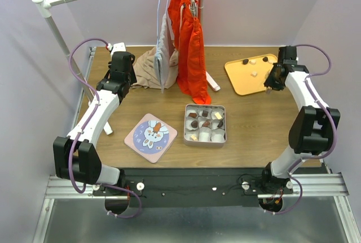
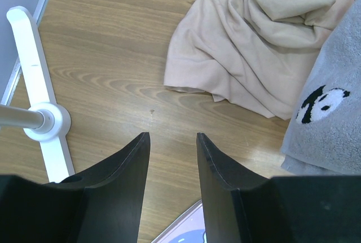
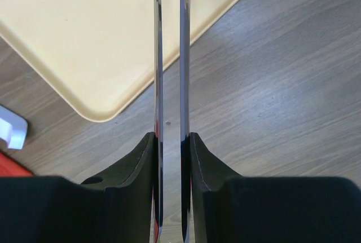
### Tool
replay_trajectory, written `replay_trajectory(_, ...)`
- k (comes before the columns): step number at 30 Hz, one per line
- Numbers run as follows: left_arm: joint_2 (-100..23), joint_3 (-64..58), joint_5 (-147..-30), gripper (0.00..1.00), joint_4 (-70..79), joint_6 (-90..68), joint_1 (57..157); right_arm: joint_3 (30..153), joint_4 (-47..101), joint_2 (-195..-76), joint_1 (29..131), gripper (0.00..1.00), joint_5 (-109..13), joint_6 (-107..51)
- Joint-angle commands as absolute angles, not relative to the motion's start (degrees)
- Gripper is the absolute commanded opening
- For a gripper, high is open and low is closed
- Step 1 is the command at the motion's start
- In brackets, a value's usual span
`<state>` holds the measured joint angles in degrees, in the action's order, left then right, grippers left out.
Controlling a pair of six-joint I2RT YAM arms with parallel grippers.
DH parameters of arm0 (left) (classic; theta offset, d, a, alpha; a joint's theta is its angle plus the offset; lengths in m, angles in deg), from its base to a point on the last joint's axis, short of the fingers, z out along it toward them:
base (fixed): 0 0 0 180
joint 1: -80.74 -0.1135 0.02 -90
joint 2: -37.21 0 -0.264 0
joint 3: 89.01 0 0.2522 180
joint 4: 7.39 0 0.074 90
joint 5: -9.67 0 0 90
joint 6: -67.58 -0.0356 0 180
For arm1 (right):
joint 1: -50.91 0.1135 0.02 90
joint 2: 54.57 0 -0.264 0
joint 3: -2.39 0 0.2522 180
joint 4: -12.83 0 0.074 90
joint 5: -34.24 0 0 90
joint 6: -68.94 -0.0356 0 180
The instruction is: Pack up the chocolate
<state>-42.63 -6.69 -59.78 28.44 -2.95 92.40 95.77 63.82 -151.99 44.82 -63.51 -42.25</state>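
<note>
On the bench [image 1: 254, 119], the yellow tray [image 1: 240, 76] sits back right and the tin [image 1: 224, 126] mid-bench, both seemingly within the right arm's reach. The left gripper [image 2: 172, 141] hangs half-open and empty, out of the way. The right gripper [image 3: 171, 136] is narrow at the tray's edge, and it pinches a pair of thin metal tongs. Chocolate [image 1: 246, 61] lies in both.

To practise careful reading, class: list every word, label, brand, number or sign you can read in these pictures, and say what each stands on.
No text can be read in any view.
Square lid: a rabbit drawing only; any lettering is too small to tell.
Grey towel: a panda picture only, no words.
Yellow tray: plain, no marking visible.
</note>
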Motion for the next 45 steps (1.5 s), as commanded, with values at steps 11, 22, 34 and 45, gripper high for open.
replay_trajectory(11,-41.8,-5.5,-59.0,0.48,28.2,-3.3,91.8,87.2,70.9,-130.8,44.8,0.18,-41.7,-42.9)
replay_trajectory(22,-41.6,-4.6,-61.5,0.47,27.3,-2.3,91.8,86.4,88.2,-118.5,49.9,0.18,-25.6,-39.4)
replay_trajectory(34,-42.4,-3.2,-61.2,0.47,27.8,-1.8,91.8,89.5,95.8,-118.8,61.6,0.18,-27.9,-39.7)
replay_trajectory(45,-42.2,-3.4,-60.6,0.47,28.0,-2.2,91.5,89.6,100.2,-118.5,65.7,0.18,-30.4,-40.4)
